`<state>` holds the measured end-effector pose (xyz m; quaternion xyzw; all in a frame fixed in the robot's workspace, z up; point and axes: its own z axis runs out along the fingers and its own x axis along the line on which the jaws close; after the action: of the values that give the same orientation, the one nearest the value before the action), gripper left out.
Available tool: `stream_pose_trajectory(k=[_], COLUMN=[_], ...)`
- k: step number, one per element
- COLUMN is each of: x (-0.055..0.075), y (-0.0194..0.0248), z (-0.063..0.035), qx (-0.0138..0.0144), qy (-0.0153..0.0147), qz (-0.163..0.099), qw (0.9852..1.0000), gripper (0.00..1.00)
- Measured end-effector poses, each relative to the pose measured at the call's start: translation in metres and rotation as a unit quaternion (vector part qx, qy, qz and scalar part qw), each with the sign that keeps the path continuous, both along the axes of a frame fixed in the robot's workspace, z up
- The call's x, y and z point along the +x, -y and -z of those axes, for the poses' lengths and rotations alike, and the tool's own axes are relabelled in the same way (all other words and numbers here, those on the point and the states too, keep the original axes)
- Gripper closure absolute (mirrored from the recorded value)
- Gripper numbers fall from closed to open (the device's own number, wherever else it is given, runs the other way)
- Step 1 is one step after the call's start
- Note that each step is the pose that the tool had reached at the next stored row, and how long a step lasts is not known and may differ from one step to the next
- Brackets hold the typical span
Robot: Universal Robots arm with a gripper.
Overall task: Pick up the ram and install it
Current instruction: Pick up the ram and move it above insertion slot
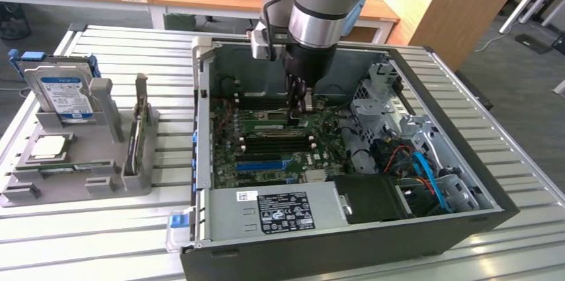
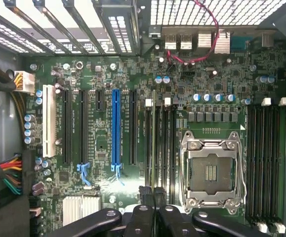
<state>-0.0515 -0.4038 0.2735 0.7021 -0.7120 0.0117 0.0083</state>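
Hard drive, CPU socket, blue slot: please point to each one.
hard drive (image 1: 63,94), exterior view, on its blue label.
CPU socket (image 2: 211,173), wrist view, on its open middle.
blue slot (image 2: 116,128), wrist view, at mid-length.

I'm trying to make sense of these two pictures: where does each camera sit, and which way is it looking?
Exterior view: a separate, raised camera looking down into the open computer case on the slatted table; it shows the arm and gripper.
Wrist view: on the wrist, facing down onto the motherboard; it shows the gripper shut on the ram.
Shared: gripper, motherboard, CPU socket.
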Motion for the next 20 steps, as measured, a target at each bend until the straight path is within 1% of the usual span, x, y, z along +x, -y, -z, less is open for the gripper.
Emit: stream_pose_trajectory(k=[6, 20], x=[0.0052, 0.0052], y=[0.0000, 0.0000], z=[0.0000, 0.0021], qx=[0.0000, 0.0000], qy=[0.0000, 0.0000], qz=[0.000, 0.000], qw=[1.0000, 1.0000], gripper=[0.88, 0.88])
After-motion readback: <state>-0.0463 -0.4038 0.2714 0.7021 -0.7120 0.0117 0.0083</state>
